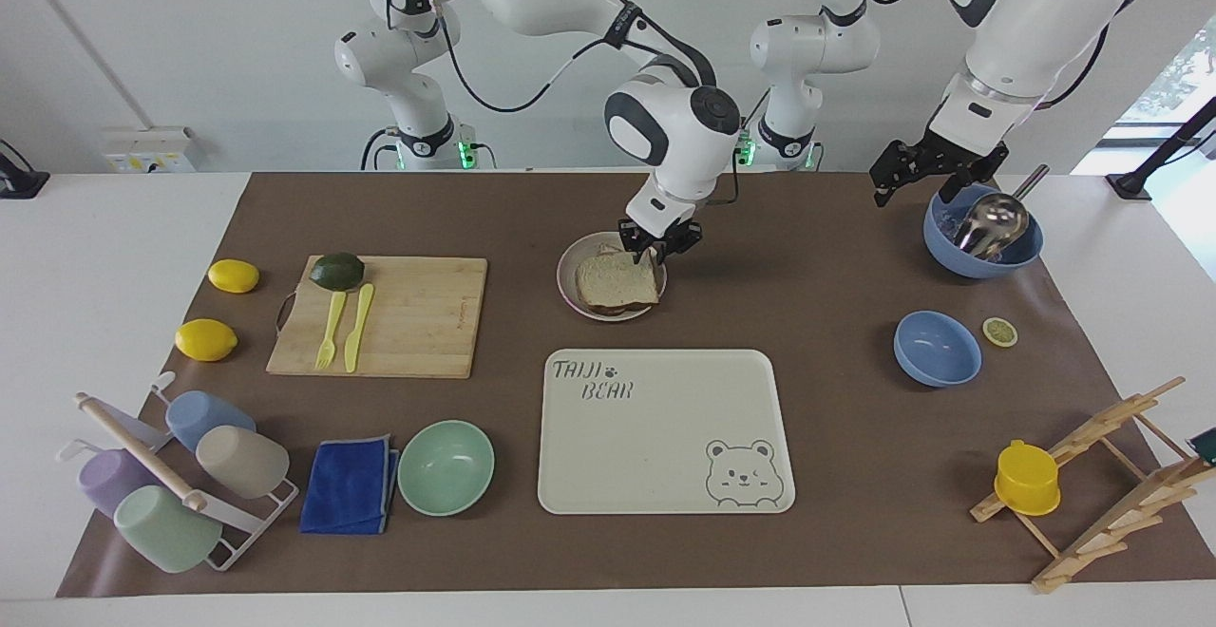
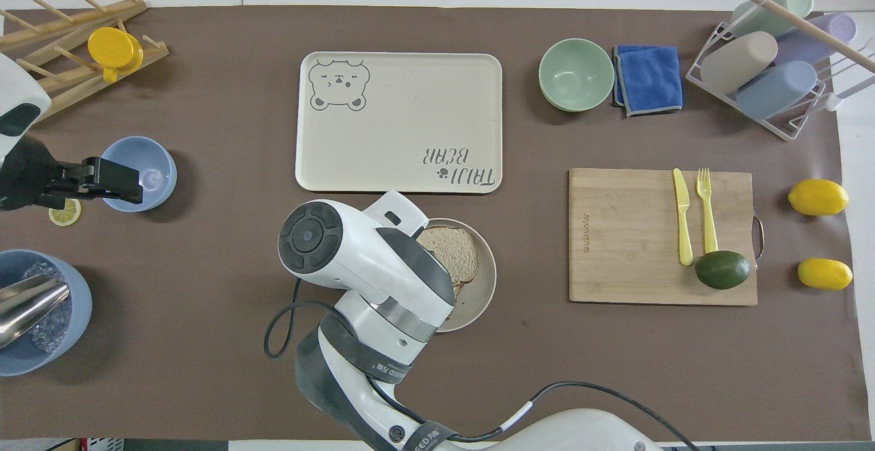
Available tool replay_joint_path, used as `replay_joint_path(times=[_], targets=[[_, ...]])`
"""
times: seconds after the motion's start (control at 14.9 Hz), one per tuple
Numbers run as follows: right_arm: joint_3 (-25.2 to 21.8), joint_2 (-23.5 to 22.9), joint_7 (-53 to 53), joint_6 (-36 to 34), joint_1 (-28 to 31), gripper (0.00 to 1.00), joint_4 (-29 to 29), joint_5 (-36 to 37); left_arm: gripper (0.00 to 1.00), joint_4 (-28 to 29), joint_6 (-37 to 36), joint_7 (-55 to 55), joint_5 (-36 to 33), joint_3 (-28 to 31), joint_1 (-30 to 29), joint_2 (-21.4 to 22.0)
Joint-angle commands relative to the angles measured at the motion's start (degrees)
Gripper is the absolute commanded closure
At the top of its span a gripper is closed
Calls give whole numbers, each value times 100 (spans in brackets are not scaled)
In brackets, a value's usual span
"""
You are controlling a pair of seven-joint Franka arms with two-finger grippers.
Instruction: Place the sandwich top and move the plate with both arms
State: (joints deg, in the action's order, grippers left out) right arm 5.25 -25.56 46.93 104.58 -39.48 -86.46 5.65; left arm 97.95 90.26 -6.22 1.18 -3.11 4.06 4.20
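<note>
The sandwich top [image 1: 616, 278], a pale brown bread slice, lies flat on the stack on the round beige plate [image 1: 567, 271]. It covers the egg toast. My right gripper [image 1: 658, 249] is open and hangs just above the edge of the slice that is nearer to the robots; it holds nothing. In the overhead view the slice [image 2: 454, 253] and the plate rim [image 2: 487, 280] show beside the right arm's wrist, which hides the fingers. My left gripper [image 1: 926, 179] is open and empty in the air beside the blue bowl with a ladle [image 1: 983, 237]; in the overhead view it [image 2: 130, 184] overlaps the small blue bowl [image 2: 147, 171].
The cream bear tray [image 1: 665, 432] lies just farther from the robots than the plate. A cutting board [image 1: 380, 313] with avocado, fork and knife is toward the right arm's end. A mint bowl [image 1: 446, 466], a blue cloth, a cup rack and a wooden rack line the farthest edge.
</note>
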Motion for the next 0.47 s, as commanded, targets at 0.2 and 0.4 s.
replay_joint_path(times=[0.2,0.4], targets=[[64,1358,-657,-805,1740,0,-143,-442,0,785,587,-11,92,-58,208,240],[46,1930,-1815,-1605,2583,0,-161,-442,0,1618,1123,-378,232,-58,673,458]])
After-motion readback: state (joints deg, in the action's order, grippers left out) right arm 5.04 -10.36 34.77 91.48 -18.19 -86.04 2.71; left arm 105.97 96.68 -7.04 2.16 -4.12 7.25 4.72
